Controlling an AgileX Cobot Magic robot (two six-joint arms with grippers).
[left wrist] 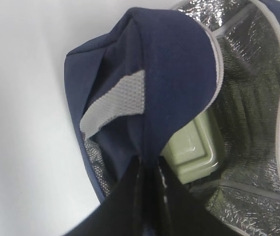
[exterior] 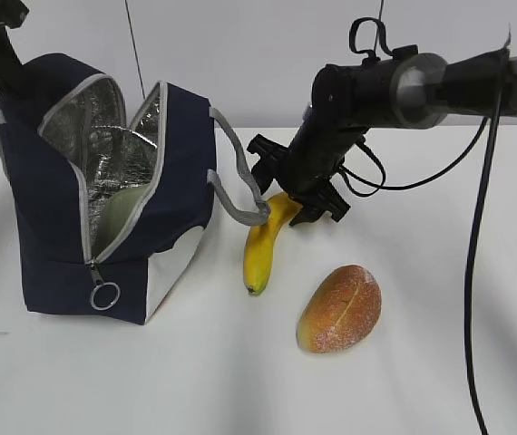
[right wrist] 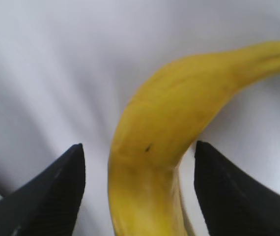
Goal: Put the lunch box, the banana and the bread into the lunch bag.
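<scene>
In the exterior view the lunch bag (exterior: 104,195) stood on the left of the white table (exterior: 422,381), its top unzipped and its silver lining showing, with the pale green lid of the lunch box (exterior: 118,213) visible inside. The banana (exterior: 266,245) lay just right of the bag, near its grey handle (exterior: 236,181), and the bread (exterior: 340,308) lay near the banana, toward the front right. The right gripper (exterior: 297,190) hung over the banana's upper end with its jaws spread. The left arm appeared only at the top left corner, at the bag's rear edge. In the left wrist view the left gripper (left wrist: 150,167) was closed on a fold of the bag's navy fabric, holding the mouth open, and the lunch box (left wrist: 194,147) sat inside against the lining. In the right wrist view the banana (right wrist: 174,132) lay between the two dark fingers (right wrist: 56,191), which stood apart on either side without touching it.
</scene>
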